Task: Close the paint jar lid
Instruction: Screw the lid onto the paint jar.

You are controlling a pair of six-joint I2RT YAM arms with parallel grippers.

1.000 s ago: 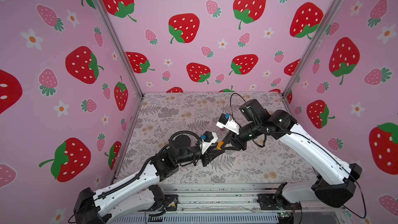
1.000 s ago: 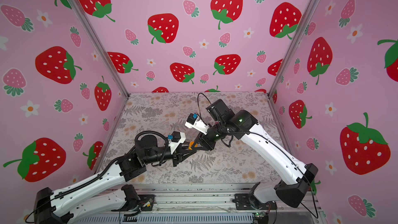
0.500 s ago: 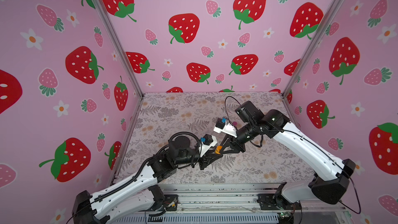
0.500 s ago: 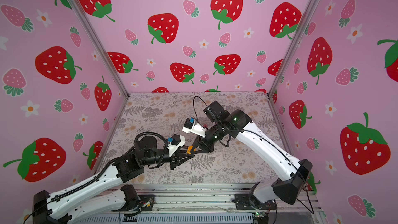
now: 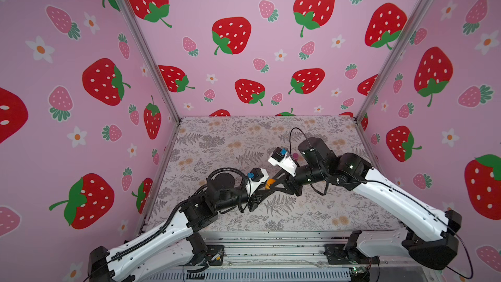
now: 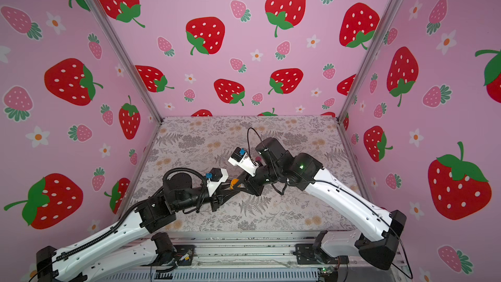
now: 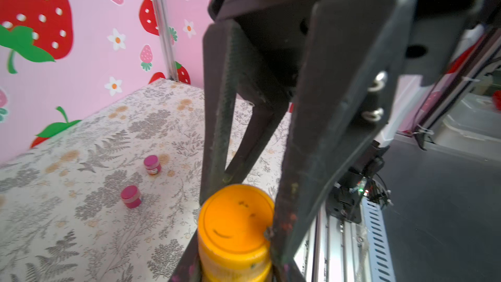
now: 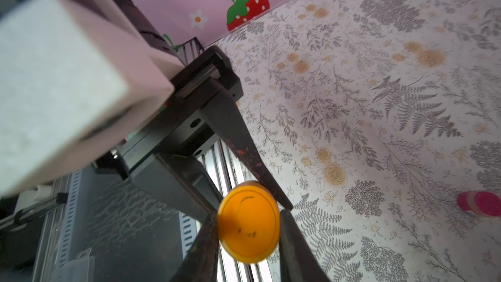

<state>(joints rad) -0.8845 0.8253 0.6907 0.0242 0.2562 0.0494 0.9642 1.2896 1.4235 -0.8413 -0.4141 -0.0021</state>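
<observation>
**Orange paint jar held clear of the table between both grippers, lid in place on top.**

Left gripper (image 5: 262, 189): jaws narrow, clamped on the lower body of the orange paint jar (image 7: 233, 264), which hangs above the floral table cover (image 5: 217, 142). Lid (image 7: 235, 217): seated on the jar, its flat face marked with dark scribbles. Whether it is fully tightened cannot be told. Right gripper (image 6: 240, 181): meets the left gripper tip to tip, jaws narrow, fingers (image 7: 325, 131) pressed against opposite sides of the lid. Beyond the right gripper, toward the back wall, the nearer pink jar (image 7: 131, 196) and the farther pink jar (image 7: 152, 164) stand upright on the cover. They are apart from each other and well clear of both grippers.
</observation>
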